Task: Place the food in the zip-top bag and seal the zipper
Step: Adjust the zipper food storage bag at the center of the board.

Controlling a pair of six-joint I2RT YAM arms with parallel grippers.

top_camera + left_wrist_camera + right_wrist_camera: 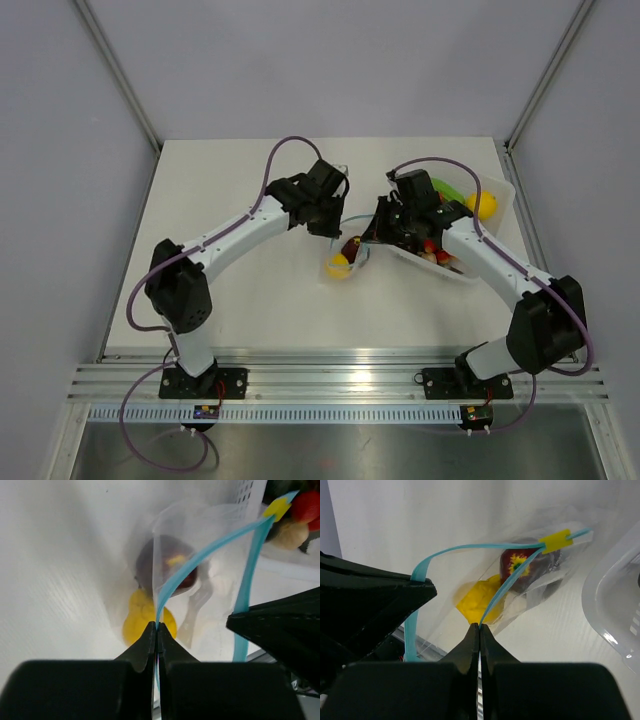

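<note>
White table (250, 300) under everything; clear rigid tub (508, 195) at centre right of the overhead view, holding red, yellow and green food (483, 205) not yet moved; zip-top bag (352, 250) just left of the tub, at frame centre, between the two arms. Progress, judged: part done; a maroon piece (147, 565) and a yellow piece (142, 615) show through the film, apparently inside the bag; the rest is to load; the zipper (200, 555) is unsealed, its two blue lips spread apart. Left gripper (156, 630) is pinched tight on one lip, lower centre of its wrist view; right gripper (479, 630) is clamped likewise on the other lip; the mouth hangs open between them, with the bagged pieces beyond the fingertips; small yellow slider tab (555, 540) sits at the zipper's far end, upper right.
</note>
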